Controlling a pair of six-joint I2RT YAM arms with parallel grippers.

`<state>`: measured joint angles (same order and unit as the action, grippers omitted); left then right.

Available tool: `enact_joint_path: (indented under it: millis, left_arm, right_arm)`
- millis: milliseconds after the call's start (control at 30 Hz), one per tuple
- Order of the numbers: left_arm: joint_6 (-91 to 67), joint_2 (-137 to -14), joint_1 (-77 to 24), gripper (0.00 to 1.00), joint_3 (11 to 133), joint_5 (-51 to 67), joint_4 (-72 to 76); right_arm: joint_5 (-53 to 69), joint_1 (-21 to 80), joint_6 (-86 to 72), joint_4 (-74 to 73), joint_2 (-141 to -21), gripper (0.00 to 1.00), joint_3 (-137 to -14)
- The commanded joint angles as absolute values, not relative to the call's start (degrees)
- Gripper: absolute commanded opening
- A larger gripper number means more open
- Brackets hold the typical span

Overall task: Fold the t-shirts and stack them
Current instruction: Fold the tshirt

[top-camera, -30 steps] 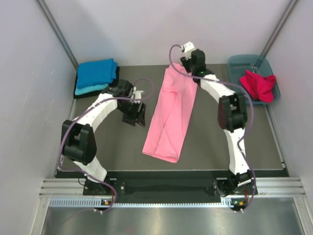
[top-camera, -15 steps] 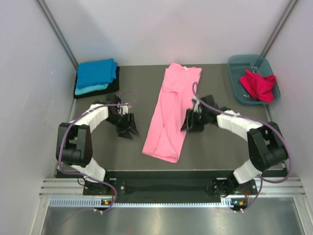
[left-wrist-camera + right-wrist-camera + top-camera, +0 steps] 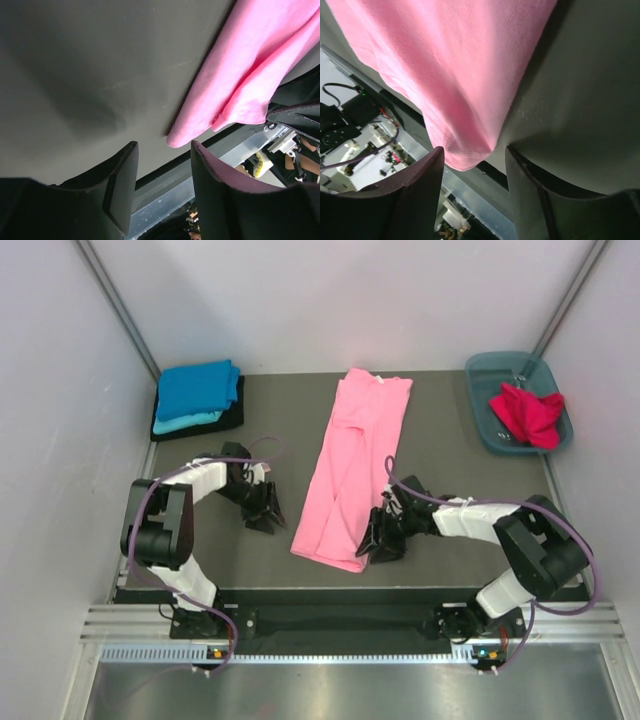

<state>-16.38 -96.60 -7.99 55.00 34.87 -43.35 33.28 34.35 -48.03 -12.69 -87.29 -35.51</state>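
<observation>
A light pink t-shirt (image 3: 353, 470) lies folded into a long strip down the middle of the table, and also shows in the left wrist view (image 3: 250, 65) and the right wrist view (image 3: 455, 65). My left gripper (image 3: 268, 516) is open and empty, low over the table left of the strip's near end. My right gripper (image 3: 380, 542) is open and empty beside the strip's near right corner. A bright blue shirt (image 3: 197, 388) lies folded on a turquoise one (image 3: 185, 423) and a black one (image 3: 232, 418) at the back left. A crimson red shirt (image 3: 527, 412) lies crumpled in the tub.
A blue-grey plastic tub (image 3: 494, 375) stands at the back right. White walls close in the left, back and right sides. The table's front edge and a metal rail (image 3: 340, 625) run just in front of both grippers.
My right arm has swung from the shirt's far end to its near right corner. My left gripper has dropped back toward the near left of the shirt. The pink shirt has not moved.
</observation>
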Motion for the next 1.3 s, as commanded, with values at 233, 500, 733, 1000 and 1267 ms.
enact_joint_path:
  millis: [233,500,733,1000,1267]
  left_arm:
    - [-17.23,-98.88,-9.84,0.48,54.23,38.31,-40.61]
    - [-17.75,-100.72,-11.78,0.47,54.67,40.25,-40.34]
    - [-18.10,-101.16,-11.78,0.45,53.88,40.60,-40.25]
    - [-18.63,-100.99,-11.78,0.43,53.09,41.57,-39.99]
    - [-19.34,-99.93,-12.39,0.39,51.07,42.89,-39.38]
  right_arm:
    - [29.89,35.15,-51.95,-9.83,-94.22,0.50,-37.17]
    - [27.16,35.59,-51.24,-13.79,-92.21,0.55,-36.83]
    - [24.70,35.60,-49.30,-21.53,-86.84,0.55,-35.60]
    - [25.66,35.68,-53.79,-14.68,-91.57,0.50,-33.57]
    - [26.19,35.86,-55.19,-12.83,-93.78,0.45,-34.37]
